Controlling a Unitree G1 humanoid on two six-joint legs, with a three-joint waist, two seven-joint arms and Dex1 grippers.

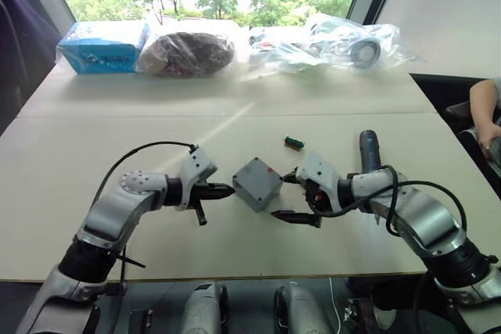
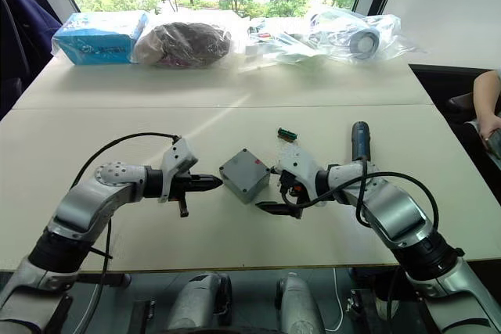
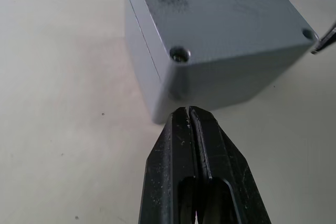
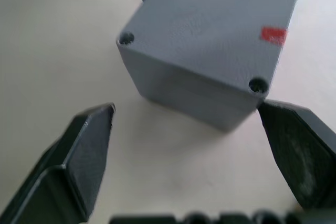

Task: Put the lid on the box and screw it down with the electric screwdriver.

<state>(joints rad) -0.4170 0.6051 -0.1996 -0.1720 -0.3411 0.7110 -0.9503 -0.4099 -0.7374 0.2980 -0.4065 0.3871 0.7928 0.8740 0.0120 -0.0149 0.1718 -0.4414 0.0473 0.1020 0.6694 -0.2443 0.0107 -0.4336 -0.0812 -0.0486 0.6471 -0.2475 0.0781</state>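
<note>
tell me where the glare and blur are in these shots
Left eye view: window backlight blows out the trees, and a bright streak crosses the table above the box. Right wrist view: the right gripper fingers are soft, the lid sharper. Left wrist view: the left gripper is crisp.

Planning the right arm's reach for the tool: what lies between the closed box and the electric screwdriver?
The right gripper and its wrist sit between the box and the electric screwdriver, as the left eye view shows.

The lid [image 1: 257,178] sits on the box [image 1: 255,191], mid-table [image 1: 117,131]. The left gripper [image 1: 227,189] lies just left of the box, the right gripper [image 1: 291,196] just right. The electric screwdriver [image 1: 369,151] lies further right, a small part [image 1: 293,143] behind the box.
</note>
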